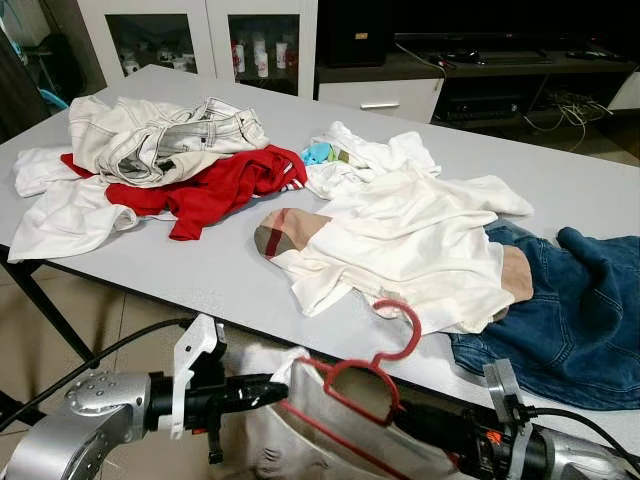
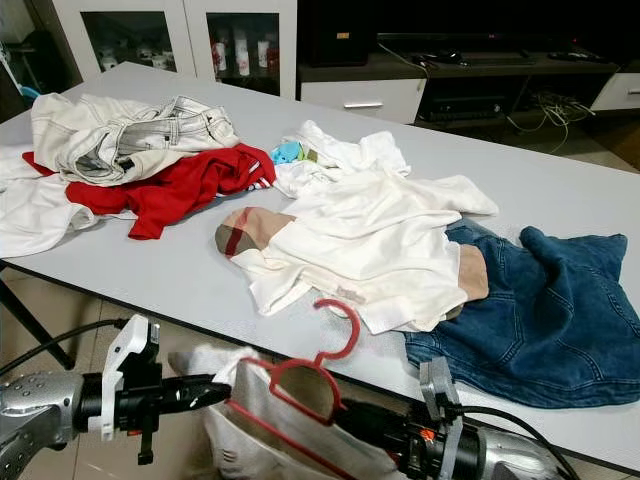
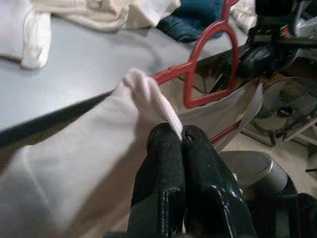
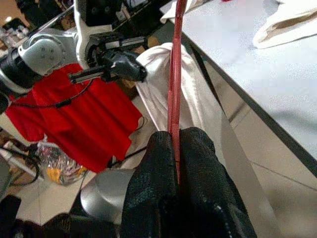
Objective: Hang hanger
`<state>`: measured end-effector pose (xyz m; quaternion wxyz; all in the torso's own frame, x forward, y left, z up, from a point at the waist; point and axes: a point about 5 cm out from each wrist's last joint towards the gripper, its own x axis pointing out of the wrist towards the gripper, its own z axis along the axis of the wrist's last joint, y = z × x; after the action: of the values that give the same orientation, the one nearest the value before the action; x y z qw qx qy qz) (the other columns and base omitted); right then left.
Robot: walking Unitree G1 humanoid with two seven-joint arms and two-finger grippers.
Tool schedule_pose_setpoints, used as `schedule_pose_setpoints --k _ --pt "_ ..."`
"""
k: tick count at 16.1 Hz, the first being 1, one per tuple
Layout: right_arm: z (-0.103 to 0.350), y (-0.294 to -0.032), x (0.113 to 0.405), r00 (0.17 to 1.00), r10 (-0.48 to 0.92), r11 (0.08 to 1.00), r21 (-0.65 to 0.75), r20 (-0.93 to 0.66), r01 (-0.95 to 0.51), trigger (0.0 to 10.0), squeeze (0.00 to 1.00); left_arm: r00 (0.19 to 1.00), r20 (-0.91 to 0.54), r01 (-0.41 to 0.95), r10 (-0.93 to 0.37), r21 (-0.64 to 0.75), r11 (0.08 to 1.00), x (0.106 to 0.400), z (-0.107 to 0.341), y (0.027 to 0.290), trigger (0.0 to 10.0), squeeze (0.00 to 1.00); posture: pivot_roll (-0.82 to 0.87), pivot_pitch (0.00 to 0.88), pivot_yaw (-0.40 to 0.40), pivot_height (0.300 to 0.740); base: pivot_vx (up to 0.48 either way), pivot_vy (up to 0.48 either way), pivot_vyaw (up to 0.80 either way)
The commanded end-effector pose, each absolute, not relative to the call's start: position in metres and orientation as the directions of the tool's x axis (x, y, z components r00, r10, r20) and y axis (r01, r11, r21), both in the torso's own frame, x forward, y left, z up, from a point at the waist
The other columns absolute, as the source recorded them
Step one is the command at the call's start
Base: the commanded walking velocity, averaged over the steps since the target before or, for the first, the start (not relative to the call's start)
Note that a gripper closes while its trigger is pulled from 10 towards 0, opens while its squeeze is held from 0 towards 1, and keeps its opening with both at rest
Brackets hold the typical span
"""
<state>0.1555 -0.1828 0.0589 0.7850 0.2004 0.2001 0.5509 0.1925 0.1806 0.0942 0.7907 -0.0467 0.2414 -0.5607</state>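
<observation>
While left tool (image 3: 182, 136) pinches white garment (image 3: 74, 163) | right tool (image 4: 176, 144) grips red hanger (image 1: 365, 372)

The hanger (image 1: 365, 372) looks like smooth red plastic with a slight sheen. The white garment (image 3: 84, 163) on it is soft matt cloth, finely ribbed at the pinched fold. The fingers (image 3: 163, 178) of the left gripper (image 3: 182, 144) are black with a fine pebbled grain (glossier lower down), and those of the right gripper (image 4: 176, 144) look the same. The table (image 1: 200, 270) is smooth, matt grey laminate. The jeans (image 1: 570, 310) are coarse blue denim; the red top (image 1: 210, 190) is soft matt cloth. The arms' casings (image 1: 95, 400) are dull silver metal.
</observation>
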Motion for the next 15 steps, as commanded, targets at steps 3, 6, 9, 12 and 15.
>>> schedule_pose_setpoints --k 3,6,9,12,15 --pt "0.062 -0.187 0.160 0.295 0.949 0.309 0.508 -0.111 -0.804 0.0 0.00 0.285 -0.355 0.851 -0.891 -0.333 0.405 0.196 0.087 0.184 0.0 0.00 0.03 0.000 -0.036 0.740 0.000 0.000 0.00" --pt "0.055 -0.192 0.159 0.278 0.947 0.322 0.503 -0.163 -0.802 0.0 0.00 0.327 -0.382 0.821 -0.864 -0.338 0.460 0.196 0.078 0.195 0.0 0.00 0.03 0.000 -0.036 0.740 0.000 0.000 0.00" --pt "0.053 -0.193 0.158 0.263 0.949 0.314 0.502 -0.171 -0.806 0.0 0.00 0.374 -0.422 0.779 -0.826 -0.341 0.527 0.196 0.064 0.209 0.0 0.00 0.03 0.000 -0.038 0.740 0.000 0.000 0.00" --pt "0.052 -0.191 0.157 0.210 0.949 0.298 0.450 -0.236 -0.842 0.0 0.00 0.452 -0.468 0.681 -0.759 -0.368 0.633 0.197 0.042 0.233 0.0 0.00 0.03 0.000 -0.039 0.740 0.000 0.000 0.00" --pt "0.059 -0.184 0.166 0.205 0.950 0.285 0.385 -0.237 -0.878 0.0 0.00 0.463 -0.510 0.638 -0.725 -0.376 0.672 0.190 0.024 0.242 0.0 0.00 0.02 0.000 -0.041 0.740 0.000 0.000 0.00"
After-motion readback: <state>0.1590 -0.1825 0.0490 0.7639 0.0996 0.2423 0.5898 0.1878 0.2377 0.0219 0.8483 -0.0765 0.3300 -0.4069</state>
